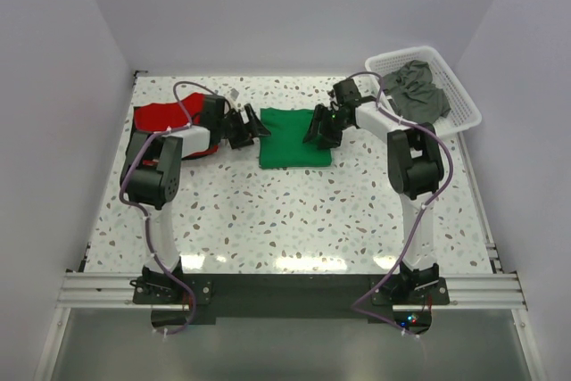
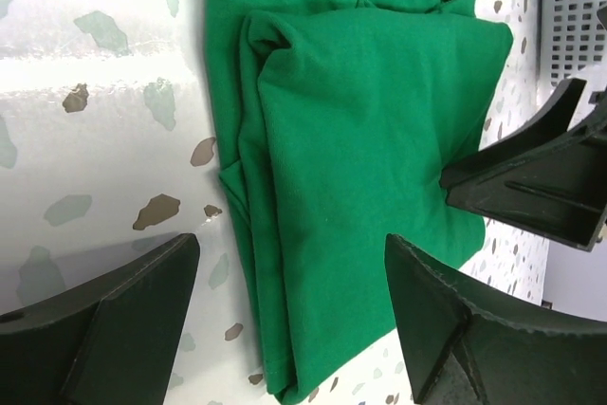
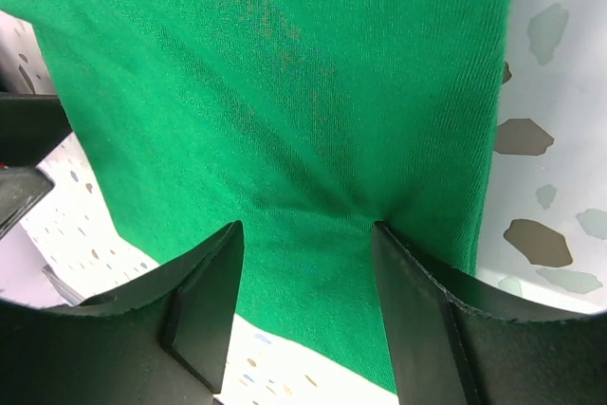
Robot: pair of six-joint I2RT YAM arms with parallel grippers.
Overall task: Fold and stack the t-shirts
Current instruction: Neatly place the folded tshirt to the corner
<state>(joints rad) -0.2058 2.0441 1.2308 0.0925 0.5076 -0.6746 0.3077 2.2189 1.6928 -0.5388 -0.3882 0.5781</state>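
Note:
A bright green t-shirt (image 1: 295, 138) lies folded into a rectangle at the middle of the table. My left gripper (image 1: 259, 126) is at its left edge, open, its wide jaws straddling the folded edge (image 2: 292, 244). From the other side my right gripper (image 1: 318, 130) comes down on the shirt's right part. Its fingertips (image 3: 379, 234) press into the cloth, which puckers slightly between them, and the jaws stand apart (image 3: 303, 230). A red t-shirt (image 1: 159, 117) lies at the far left, behind my left arm. A dark grey t-shirt lies crumpled in the basket.
The white lattice basket (image 1: 464, 109) stands at the back right corner. White walls close in the speckled table (image 1: 285, 211) on three sides. In the left wrist view my right gripper's fingers (image 2: 531, 177) reach in from the right.

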